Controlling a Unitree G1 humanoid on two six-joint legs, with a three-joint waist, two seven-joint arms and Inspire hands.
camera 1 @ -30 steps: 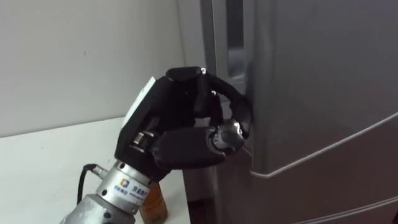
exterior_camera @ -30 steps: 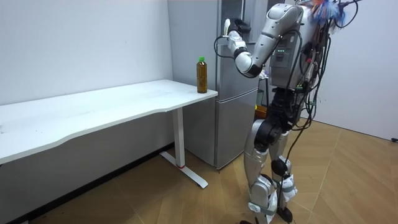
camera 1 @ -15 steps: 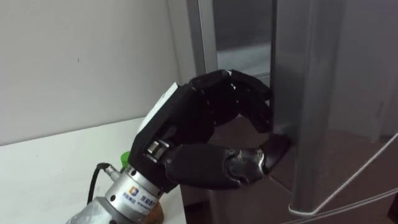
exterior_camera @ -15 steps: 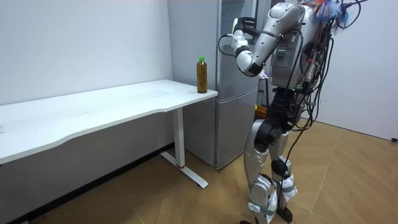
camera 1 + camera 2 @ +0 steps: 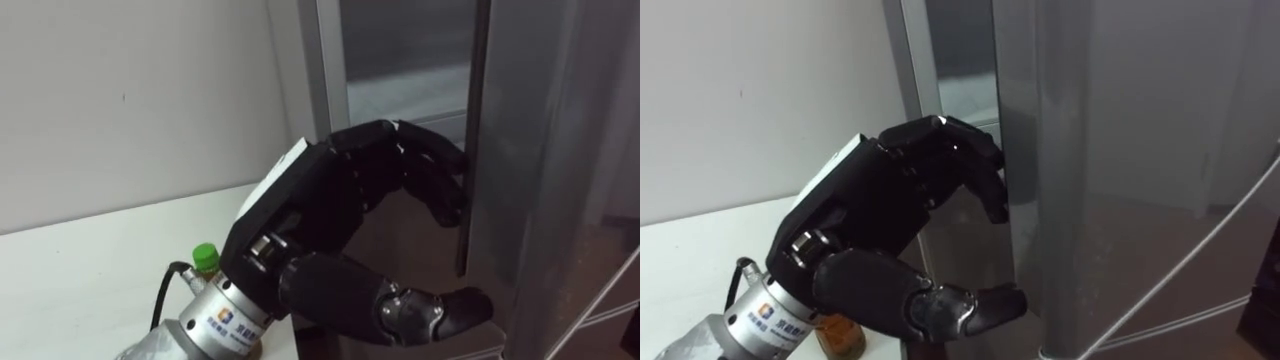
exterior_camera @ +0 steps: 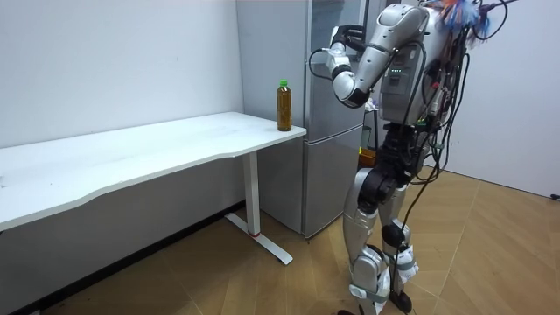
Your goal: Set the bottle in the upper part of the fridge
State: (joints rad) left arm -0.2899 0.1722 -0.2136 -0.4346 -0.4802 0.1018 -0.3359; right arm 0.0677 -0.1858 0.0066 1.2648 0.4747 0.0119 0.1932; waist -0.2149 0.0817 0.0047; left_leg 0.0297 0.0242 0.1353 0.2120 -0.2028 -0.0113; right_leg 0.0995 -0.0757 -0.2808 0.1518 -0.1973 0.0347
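Note:
The bottle point(image 6: 283, 105), amber with a green cap point(image 5: 205, 257), stands upright on the corner of the white table point(image 6: 175, 144) beside the grey fridge point(image 6: 319, 175). I stand in front of the fridge with my left arm raised. My left hand point(image 5: 330, 215) is at the edge of the upper fridge door point(image 5: 530, 180), which stands ajar. Its fingers point(image 5: 435, 175) are loosely stretched against the door's inner edge, and the thumb point(image 5: 440, 310) sticks out in front of the door. The hand is open and holds nothing. The bottle sits below and behind my left wrist.
A white wall runs behind the table. The dark gap of the fridge's inside point(image 5: 400, 60) shows between the frame and the door. The lower fridge door point(image 6: 328, 188) is closed. Wooden floor lies around my feet.
My left hand's fingers, curled on the door edge a second ago, have loosened and straightened. The upper door has swung further open, and the bottle's cap has come into the eye view.

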